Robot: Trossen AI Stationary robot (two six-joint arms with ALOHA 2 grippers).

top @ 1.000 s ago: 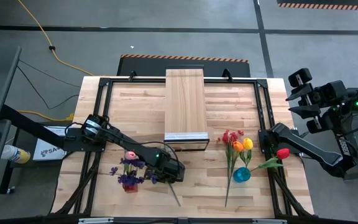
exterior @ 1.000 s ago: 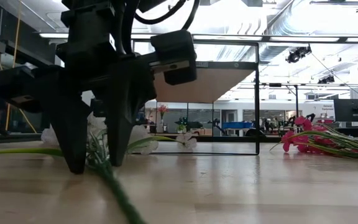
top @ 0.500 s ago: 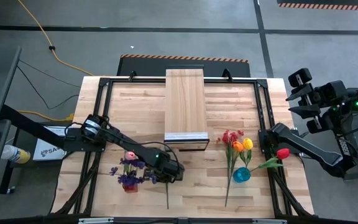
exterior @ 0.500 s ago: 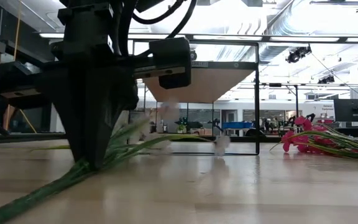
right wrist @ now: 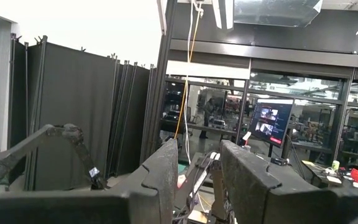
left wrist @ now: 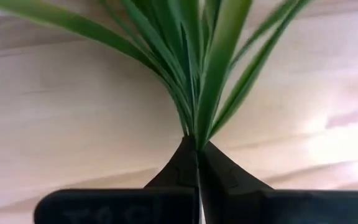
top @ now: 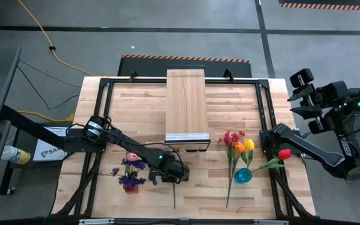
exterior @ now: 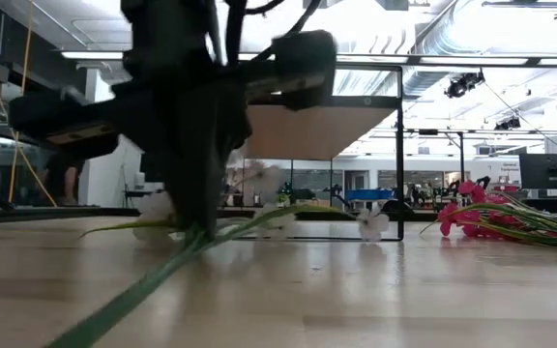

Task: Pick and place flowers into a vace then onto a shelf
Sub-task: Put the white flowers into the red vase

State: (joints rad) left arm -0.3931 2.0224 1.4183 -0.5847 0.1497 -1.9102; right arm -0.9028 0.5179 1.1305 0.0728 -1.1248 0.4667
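**Stem pinched low-centre; vase just frame-left, shelf above**

Worktop (top: 136, 112): pale slats, fills mid frame in high view. Shelf (top: 186, 103): long narrow plank block at top centre, long axis running up-down the frame, light strip at its lower end.

Left arm: reaches in from frame-left, diagonally down-right. Left end effector (top: 172, 174) sits lower centre, below and a bit left of shelf's strip end. Clenched on a green stem: left wrist view shows fingertips (left wrist: 185, 165) met with leaves fanning out right past them. Low view confirms, fingers together at worktop level, stem running out toward camera.

Held flower stem (top: 174, 197): long axis near vertical in high view, tail end pointing to bottom edge from the end effector; white blossoms (exterior: 370, 224) at far end in low view. Stem looks to be lying on or barely off the worktop; can't tell which.

Red vase w/ purple spray and pink tulip (top: 130, 178): just frame-left of left end effector, near, not touching. Likely next: lift, tip stem upright, shift frame-left to vase. Left arm clearly the nearer one.

Other flowers (top: 241, 150): red, orange, yellow bunch by a blue vase (top: 243, 175), lower right of shelf.

Right end effector (top: 305, 94): parked off worktop at right edge, fingers apart w/ nothing between, per right wrist view.
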